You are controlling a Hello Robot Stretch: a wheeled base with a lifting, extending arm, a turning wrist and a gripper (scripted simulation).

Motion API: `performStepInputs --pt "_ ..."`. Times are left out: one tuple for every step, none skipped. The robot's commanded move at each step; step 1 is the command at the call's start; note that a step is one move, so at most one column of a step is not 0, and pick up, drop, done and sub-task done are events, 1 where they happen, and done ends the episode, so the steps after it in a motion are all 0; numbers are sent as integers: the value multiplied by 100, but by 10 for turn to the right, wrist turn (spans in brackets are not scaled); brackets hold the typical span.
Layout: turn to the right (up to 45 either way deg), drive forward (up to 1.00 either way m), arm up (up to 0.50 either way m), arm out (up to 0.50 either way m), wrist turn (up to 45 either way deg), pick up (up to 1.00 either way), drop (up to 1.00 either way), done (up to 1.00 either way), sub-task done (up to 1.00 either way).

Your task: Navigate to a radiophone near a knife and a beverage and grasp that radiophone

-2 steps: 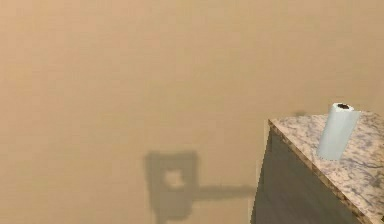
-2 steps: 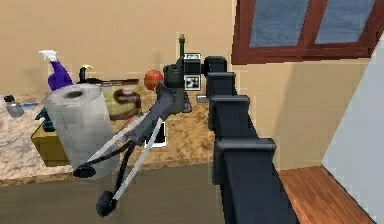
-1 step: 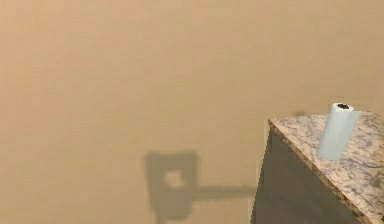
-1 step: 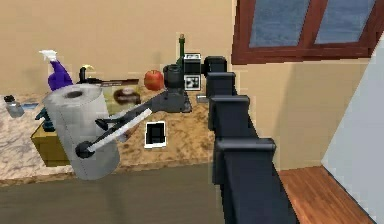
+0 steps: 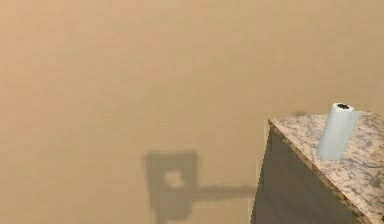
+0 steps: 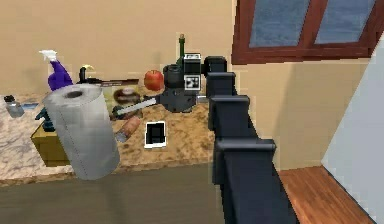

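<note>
**Phone lies flat beside the arm**

We see the stone surface (image 6: 185, 140) carrying everything, the dark arm (image 6: 235, 140) reaching across it, and a paper roll (image 6: 85, 130) at its near edge. The jaws sit farther out by a dark bottle (image 6: 181, 48); we cannot tell their state or whether they hold anything. The phone (image 6: 155, 133) lies flat near the arm. We judge it light, stiff and slick: grip across its long edges.

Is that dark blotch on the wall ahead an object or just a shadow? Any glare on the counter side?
Forward view: the grey patch on the wall is only a shadow; the paper towel roll throws no visible one across the countertop. Arm side view: lighting is even, no glare, though the dark arm blocks part of the countertop.
</note>
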Motion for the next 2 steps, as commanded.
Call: performStepInputs --pt "0 0 0 0 90 0 0 0 0" --pt "0 0 -16 0 0 0 0 0 0"
